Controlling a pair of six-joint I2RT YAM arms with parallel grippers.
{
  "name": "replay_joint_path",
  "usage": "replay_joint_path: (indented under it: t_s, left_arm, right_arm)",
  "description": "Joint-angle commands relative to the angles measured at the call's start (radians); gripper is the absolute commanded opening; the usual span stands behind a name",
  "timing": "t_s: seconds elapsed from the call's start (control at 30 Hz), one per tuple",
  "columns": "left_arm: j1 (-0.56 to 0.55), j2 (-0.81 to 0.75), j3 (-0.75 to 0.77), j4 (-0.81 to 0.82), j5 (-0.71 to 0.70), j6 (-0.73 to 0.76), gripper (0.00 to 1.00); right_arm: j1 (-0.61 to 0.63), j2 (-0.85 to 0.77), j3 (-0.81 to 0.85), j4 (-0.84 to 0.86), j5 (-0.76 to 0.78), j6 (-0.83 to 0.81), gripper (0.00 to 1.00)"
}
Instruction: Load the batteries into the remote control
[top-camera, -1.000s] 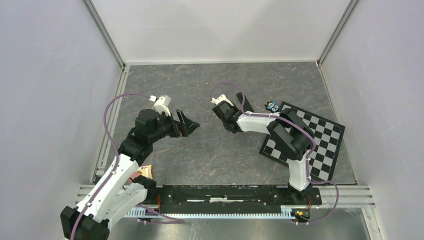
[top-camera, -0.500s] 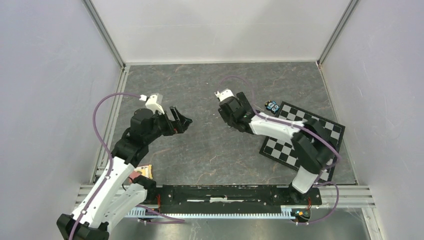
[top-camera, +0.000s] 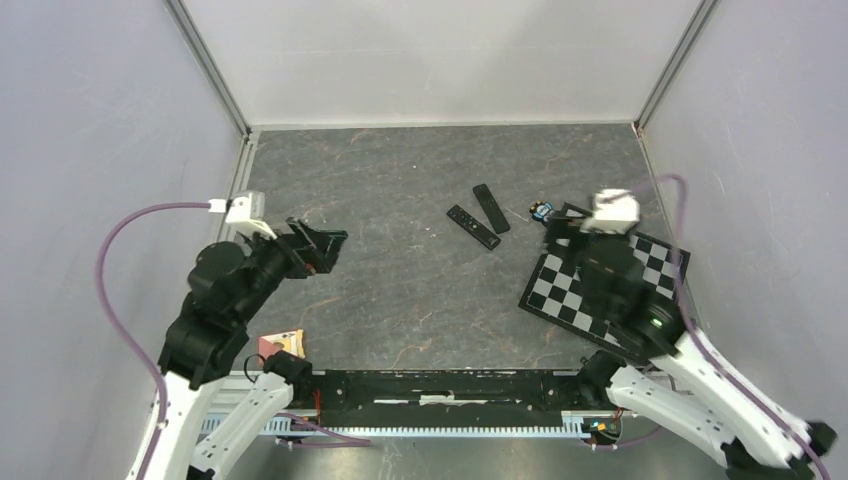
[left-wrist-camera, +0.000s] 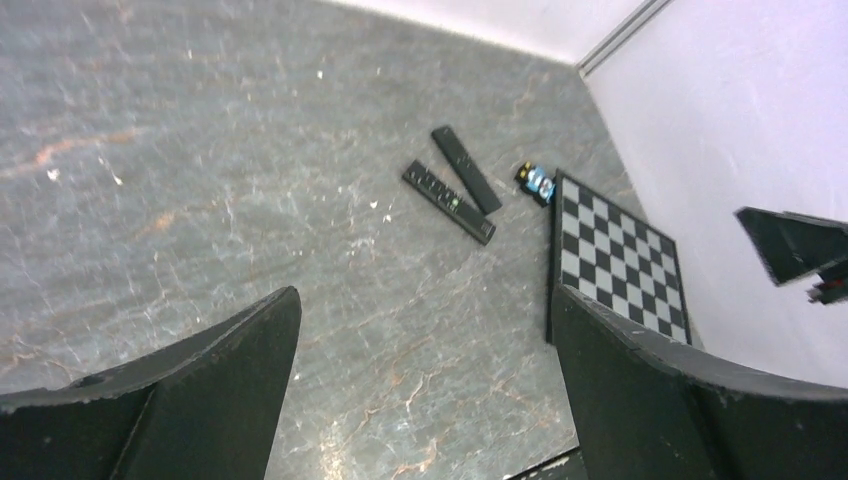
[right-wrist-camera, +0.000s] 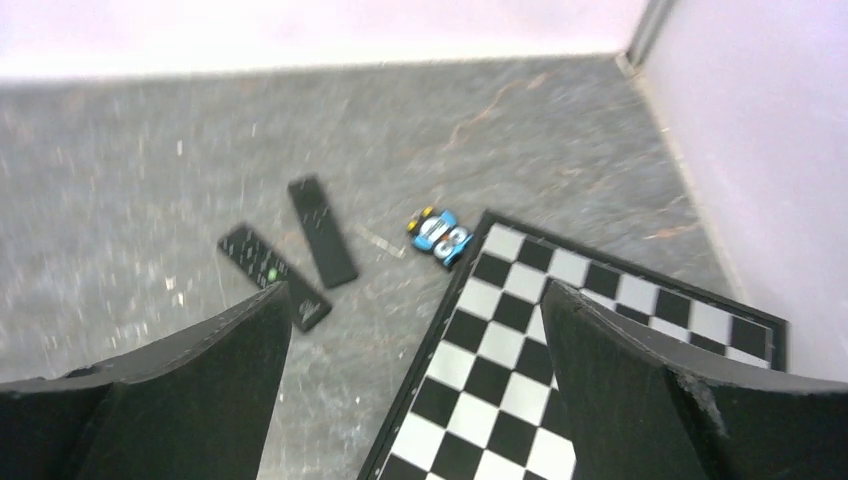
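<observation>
Tools first: my left tool (left-wrist-camera: 425, 300) hangs with its jaws spread wide and nothing between them, raised above the left side of the tabletop (top-camera: 400, 300) and tilted toward the middle. My right tool (right-wrist-camera: 415, 295) is just as wide apart and just as empty, poised over the far left part of the chessboard (right-wrist-camera: 560, 330) on the right side.

Through the right wrist view, the batteries (right-wrist-camera: 440, 235) sit as a tight little cluster on the tabletop just off the board's far left edge, near its corner (blue is the clearest colour, with a bit of orange at one end; I cannot tell whether they touch the board). The board's corner squares lie between that tool and the cluster.

Left of the batteries is a plain black slab (right-wrist-camera: 322, 230), long and flat, lying on the tabletop. Just beyond it, on the side away from the batteries, lies the remote control (right-wrist-camera: 273, 275), button face up, angled and close to the slab; so the slab lies between remote and batteries.

From the left tool, both dark bars are well apart, across grey marbled surface. A small red and tan box (top-camera: 280, 343) rests by the left arm's base.
</observation>
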Motion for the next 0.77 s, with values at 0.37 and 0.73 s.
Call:
replay_joint_path:
  t_s: [0.37, 0.73]
  left_arm:
    - [-0.001, -0.143, 0.257, -0.144, -0.167, 0.146, 1.00]
    - [-0.001, -0.181, 0.278, -0.189, -0.216, 0.121, 1.00]
  right_arm:
    - [-0.001, -0.496, 0.237, -0.152, 0.339, -0.090, 0.98]
    - [-0.002, -0.551, 0.248, -0.126, 0.377, -0.123, 0.98]
